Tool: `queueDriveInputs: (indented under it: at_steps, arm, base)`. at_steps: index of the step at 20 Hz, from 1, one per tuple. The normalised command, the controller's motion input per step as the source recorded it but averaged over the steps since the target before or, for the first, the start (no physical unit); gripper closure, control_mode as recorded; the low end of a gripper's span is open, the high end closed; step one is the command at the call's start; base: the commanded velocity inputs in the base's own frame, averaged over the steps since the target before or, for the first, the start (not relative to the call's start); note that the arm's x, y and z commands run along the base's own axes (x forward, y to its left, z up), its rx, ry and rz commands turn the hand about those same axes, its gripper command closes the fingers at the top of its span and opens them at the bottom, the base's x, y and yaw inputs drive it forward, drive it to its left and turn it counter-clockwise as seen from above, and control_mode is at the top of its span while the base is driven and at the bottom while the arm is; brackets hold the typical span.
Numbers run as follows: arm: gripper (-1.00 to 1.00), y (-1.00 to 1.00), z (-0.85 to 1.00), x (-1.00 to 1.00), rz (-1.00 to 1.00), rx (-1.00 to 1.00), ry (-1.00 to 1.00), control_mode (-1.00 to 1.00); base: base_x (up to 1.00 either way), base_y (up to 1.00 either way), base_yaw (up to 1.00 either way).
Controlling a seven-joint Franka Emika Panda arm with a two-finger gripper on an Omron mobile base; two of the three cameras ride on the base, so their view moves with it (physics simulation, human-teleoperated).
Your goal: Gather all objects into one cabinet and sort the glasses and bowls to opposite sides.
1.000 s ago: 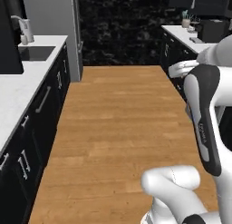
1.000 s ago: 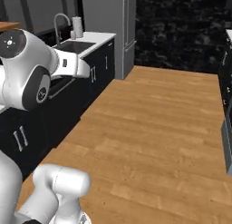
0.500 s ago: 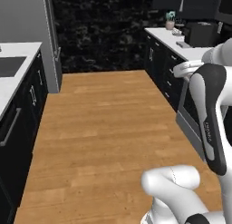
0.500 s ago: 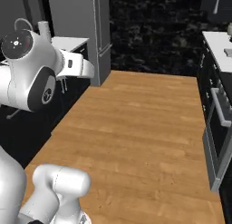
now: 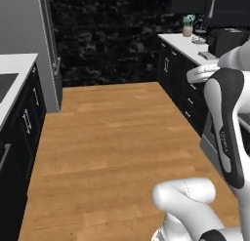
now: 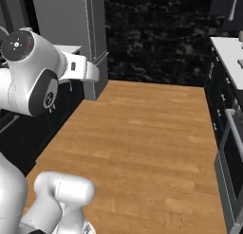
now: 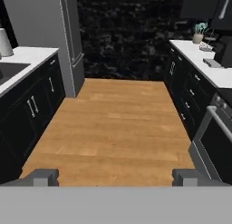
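My gripper (image 7: 115, 177) is open, and nothing sits between its two dark fingertips (image 7: 43, 175). It points down the wooden floor between the two counter runs, well above the floor. A dark upper cabinet (image 5: 193, 1) with a long silver bar handle hangs over the right counter (image 5: 183, 40); it also appears as the cabinet (image 7: 199, 5) in the hand view. The glasses and bowls are out of view. A few small items (image 7: 207, 47) lie on the right counter, too small to identify.
A tall grey fridge (image 7: 50, 32) stands at the left. Beside it is a white counter (image 7: 27, 57) with a sink and a pale cylinder (image 7: 5, 41). A pot of kitchen utensils stands at the far end of the right counter. An oven front (image 7: 217, 141) is low on the right.
The whole picture has swung: the base has turned, so the left sink counter slides off to the left and the right counter comes further into view. The gripper stays open.
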Motion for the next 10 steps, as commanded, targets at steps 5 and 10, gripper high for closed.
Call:
queueDriveInputs:
  at_steps: [5, 10]
  arm:
    - [-1.0, 0.0, 0.0, 0.0, 0.0, 0.0, 0.0, 1.0]
    - [-1.0, 0.0, 0.0, 0.0, 0.0, 0.0, 0.0, 1.0]
  base:
    - [1.0, 0.43, -0.07]
    - [1.0, 0.46, -0.08]
